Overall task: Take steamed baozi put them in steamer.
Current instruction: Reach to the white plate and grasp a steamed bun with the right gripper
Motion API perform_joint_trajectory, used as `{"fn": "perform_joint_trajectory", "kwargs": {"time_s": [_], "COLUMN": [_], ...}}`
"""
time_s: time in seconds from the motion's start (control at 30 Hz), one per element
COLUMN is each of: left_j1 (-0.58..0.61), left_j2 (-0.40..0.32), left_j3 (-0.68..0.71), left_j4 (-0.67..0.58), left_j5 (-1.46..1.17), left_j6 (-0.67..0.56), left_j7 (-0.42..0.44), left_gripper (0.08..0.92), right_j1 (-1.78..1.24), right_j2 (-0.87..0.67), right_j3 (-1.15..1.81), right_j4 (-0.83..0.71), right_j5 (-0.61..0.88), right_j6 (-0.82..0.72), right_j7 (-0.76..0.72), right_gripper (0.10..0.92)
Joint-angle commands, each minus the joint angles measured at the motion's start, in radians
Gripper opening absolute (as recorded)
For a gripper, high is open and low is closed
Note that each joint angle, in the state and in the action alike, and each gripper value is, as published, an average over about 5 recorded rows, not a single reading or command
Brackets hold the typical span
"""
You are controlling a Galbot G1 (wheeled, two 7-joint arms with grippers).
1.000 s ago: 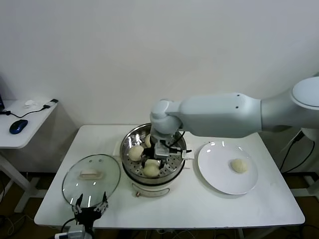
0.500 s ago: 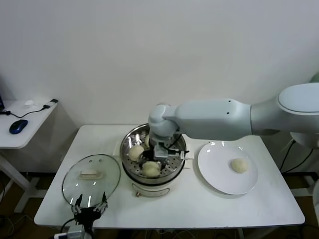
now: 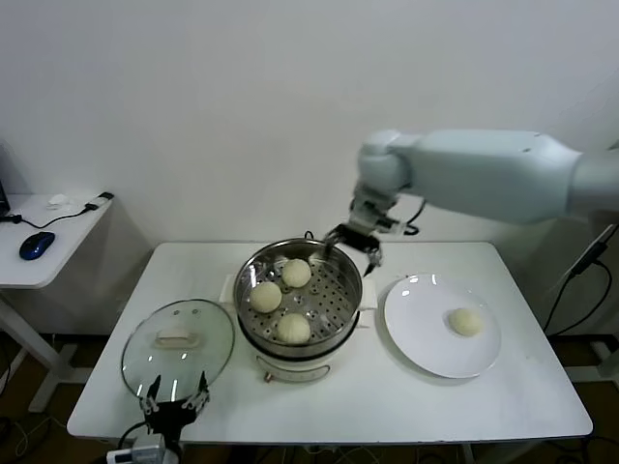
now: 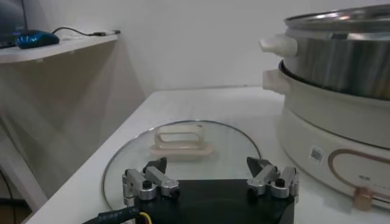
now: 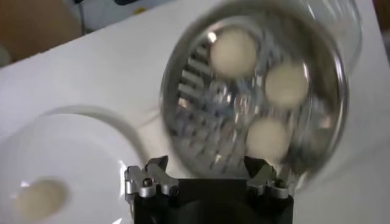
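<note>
The shiny steel steamer sits on its white cooker base at the table's middle and holds three cream-white baozi: one at the back, one at the left, one at the front. A fourth baozi lies on the white plate to the right. My right gripper is open and empty, raised above the steamer's back right rim. In the right wrist view the steamer, its three baozi and the plate's baozi show below the open gripper. My left gripper is parked open at the table's front left edge.
The round glass lid with a cream handle lies flat on the table left of the steamer, just beyond my left gripper; it also shows in the left wrist view. A side desk with a blue mouse stands further left.
My right gripper has let go of a baozi inside the steamer, lifted out, and swung up and right to above the back right rim. The left arm has not moved.
</note>
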Motion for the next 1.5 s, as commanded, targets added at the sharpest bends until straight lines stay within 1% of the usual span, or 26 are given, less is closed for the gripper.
{"fn": "perform_joint_trajectory", "kwargs": {"time_s": [0.03,0.17,0.3,0.43,0.77,1.13,1.27,1.37,1.5], "left_j1": [0.005,-0.001,-0.003,-0.001,0.009,0.017,0.02,0.022,0.023], "left_j2": [0.0,0.003,0.004,0.004,0.007,0.001,0.002,0.004,0.004], "left_j3": [0.001,0.001,-0.001,-0.002,-0.015,-0.011,-0.01,-0.011,-0.013], "left_j4": [-0.004,0.001,0.002,0.002,-0.009,-0.003,0.003,0.005,0.004], "left_j5": [0.0,0.0,0.0,0.003,-0.001,-0.001,0.001,0.0,-0.001], "left_j6": [0.0,0.001,0.004,0.007,0.009,0.004,0.002,0.0,-0.001], "left_j7": [-0.001,0.001,0.002,0.002,0.003,-0.003,-0.004,-0.005,-0.005], "left_gripper": [0.823,0.823,0.823,0.823,0.823,0.823,0.823,0.823,0.823], "right_j1": [0.06,-0.075,-0.274,-0.444,-0.634,-0.726,-0.733,-0.734,-0.734], "right_j2": [-0.329,-0.429,-0.441,-0.404,-0.315,-0.222,-0.208,-0.206,-0.208], "right_j3": [-0.155,-0.129,0.006,0.143,0.316,0.427,0.443,0.445,0.469], "right_j4": [-0.078,-0.057,-0.117,-0.21,-0.35,-0.478,-0.497,-0.497,-0.487], "right_j5": [0.181,0.122,0.039,-0.023,-0.145,-0.206,-0.215,-0.217,-0.214], "right_j6": [-0.334,-0.39,-0.409,-0.415,-0.416,-0.396,-0.393,-0.392,-0.385], "right_j7": [-0.067,-0.046,-0.018,0.005,0.027,0.044,0.046,0.046,0.053], "right_gripper": [0.823,0.823,0.823,0.823,0.823,0.823,0.822,0.807,0.723]}}
